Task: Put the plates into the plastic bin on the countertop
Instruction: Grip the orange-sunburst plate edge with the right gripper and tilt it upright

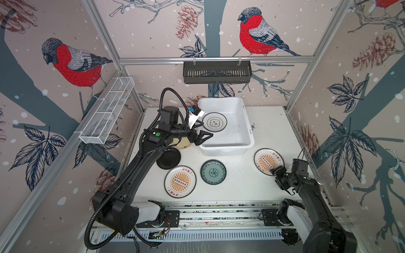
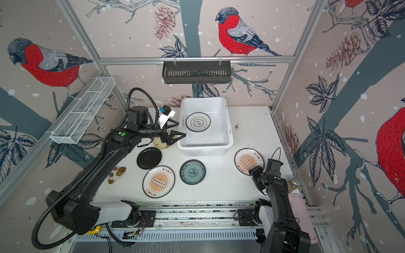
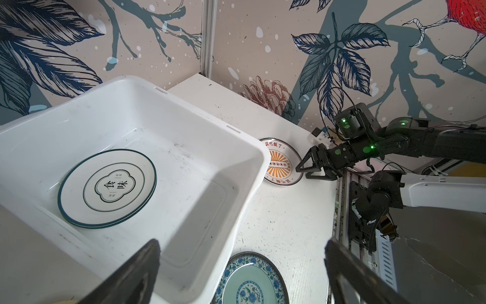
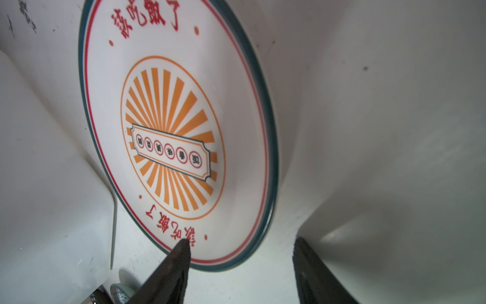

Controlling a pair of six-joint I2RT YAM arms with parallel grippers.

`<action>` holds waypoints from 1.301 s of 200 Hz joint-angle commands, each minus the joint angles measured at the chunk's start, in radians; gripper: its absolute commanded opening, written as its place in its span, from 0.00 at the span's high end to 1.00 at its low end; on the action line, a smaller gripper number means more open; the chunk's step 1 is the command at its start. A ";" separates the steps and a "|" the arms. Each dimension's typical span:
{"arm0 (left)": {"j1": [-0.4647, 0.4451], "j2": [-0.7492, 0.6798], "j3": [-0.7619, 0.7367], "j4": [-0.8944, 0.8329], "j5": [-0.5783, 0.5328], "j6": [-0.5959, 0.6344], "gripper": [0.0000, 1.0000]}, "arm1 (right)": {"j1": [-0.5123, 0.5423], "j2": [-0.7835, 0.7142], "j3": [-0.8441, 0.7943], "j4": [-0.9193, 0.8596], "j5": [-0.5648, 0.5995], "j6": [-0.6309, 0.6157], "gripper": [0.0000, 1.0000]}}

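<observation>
The plastic bin [image 1: 228,151] [image 2: 206,151] [image 3: 200,147] stands at the back of the countertop [image 1: 241,186] with quatrefoil plates [image 1: 214,122] [image 3: 107,188] stacked inside. My left gripper [image 1: 205,131] [image 2: 180,129] [image 3: 242,244] hangs open and empty at the bin's near left corner, above a pale yellow plate [image 1: 183,143]. On the countertop lie a black plate [image 1: 168,158], a teal plate [image 1: 213,172] [image 3: 249,284] and two sunburst plates [image 1: 180,181] [image 1: 268,161]. My right gripper [image 1: 272,172] [image 4: 240,243] is open, its jaws straddling the near rim of the right sunburst plate [image 4: 173,136].
A black slotted rack [image 1: 217,72] hangs on the back rail and a white wire-mesh basket [image 1: 107,109] on the left rail. A small brown and white toy [image 2: 116,174] lies beside the left arm. A bottle [image 2: 293,183] stands at the right edge.
</observation>
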 commanded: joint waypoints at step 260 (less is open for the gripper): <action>-0.011 0.019 0.011 0.040 0.010 0.003 0.04 | -0.040 0.109 -0.192 0.502 -0.034 0.200 0.77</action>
